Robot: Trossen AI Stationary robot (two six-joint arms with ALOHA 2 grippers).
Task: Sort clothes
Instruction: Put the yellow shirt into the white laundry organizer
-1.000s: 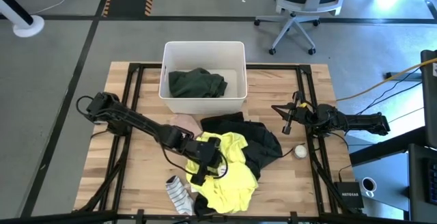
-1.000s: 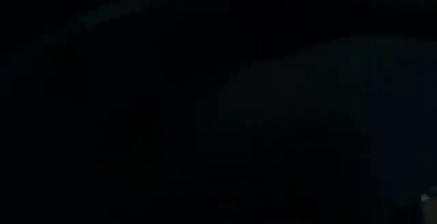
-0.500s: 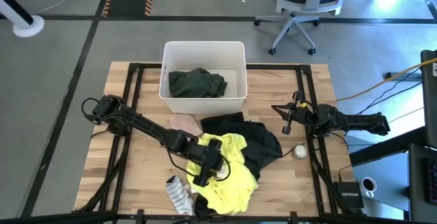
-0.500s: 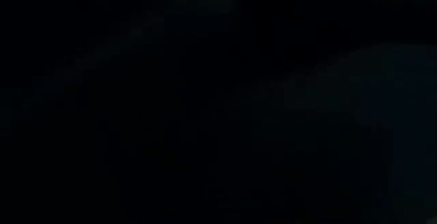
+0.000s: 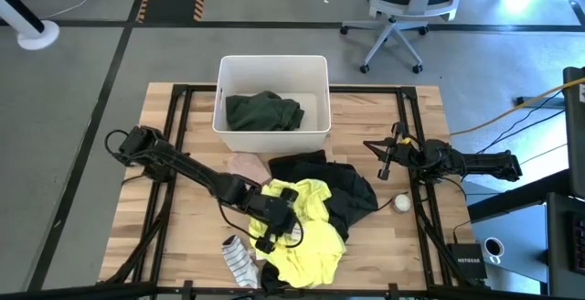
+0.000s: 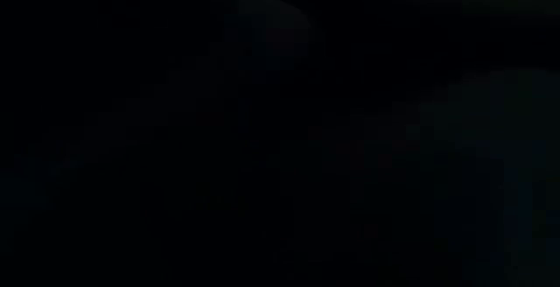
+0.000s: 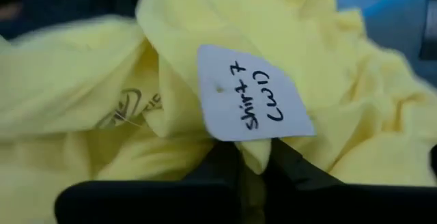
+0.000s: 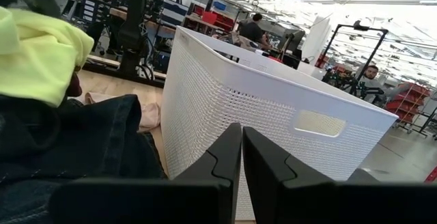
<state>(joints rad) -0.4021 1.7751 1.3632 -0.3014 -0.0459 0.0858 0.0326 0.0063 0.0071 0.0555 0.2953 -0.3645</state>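
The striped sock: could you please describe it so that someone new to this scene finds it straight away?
Start at the white basket at the table's far edge, then come straight toward the near edge, past the neon yellow shirt that the left gripper pinches. The striped sock lies just left of that shirt, small, and the only piece with grey and white bands.

A bin (image 5: 272, 69) stands at the table's (image 5: 174, 199) far middle with one garment (image 5: 264, 111) inside it. Before the bin lies a heap: a shirt (image 5: 311, 231) on top of a dark garment (image 5: 343, 186), a pale piece (image 5: 245, 165) to the left, a sock (image 5: 239, 259) at the near edge. A small ball (image 5: 401, 203) lies right of the heap.
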